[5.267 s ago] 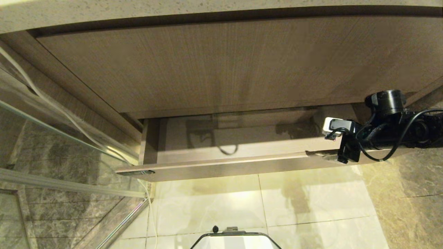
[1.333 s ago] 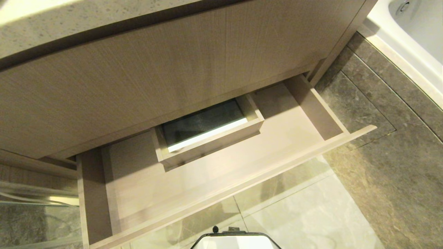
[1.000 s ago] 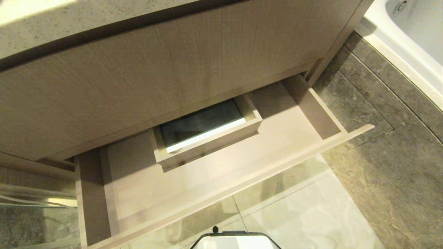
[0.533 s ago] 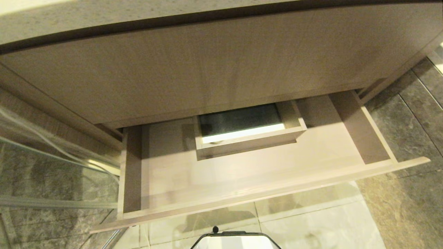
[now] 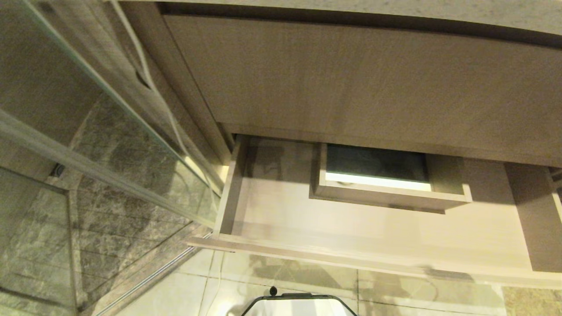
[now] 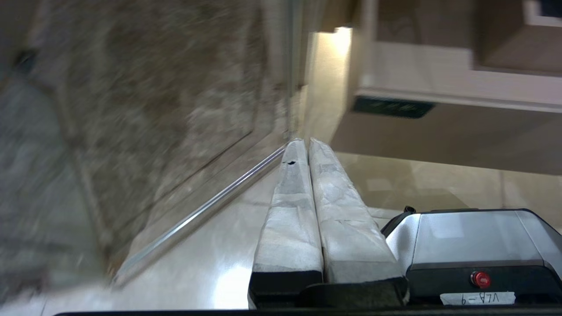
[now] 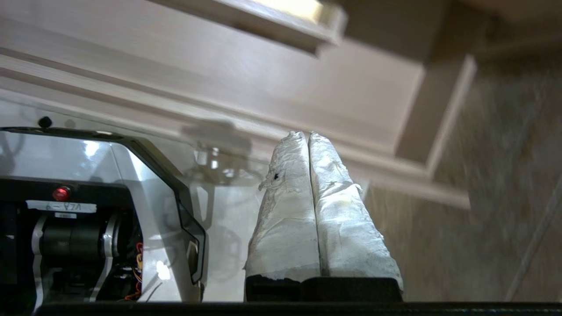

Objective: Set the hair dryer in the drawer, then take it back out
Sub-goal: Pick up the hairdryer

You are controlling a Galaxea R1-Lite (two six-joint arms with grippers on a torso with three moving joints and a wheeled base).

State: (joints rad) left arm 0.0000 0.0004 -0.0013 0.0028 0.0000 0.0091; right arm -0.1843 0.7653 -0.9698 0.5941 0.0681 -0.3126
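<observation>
Nearest, the robot's base is seen over the pale floor tiles, and both the left pincer and the right pincer are held low beside it with their padded tips pressed together on nothing. Beyond them the drawer is pulled open under the tall cabinet front, and only its boxed cut-out is found inside. The hair dryer is shown nowhere, so fetching it, putting it in and taking it out are judged still undone.

Drawer matt wood-grain; floor tiles glossy; shower glass smooth.
</observation>
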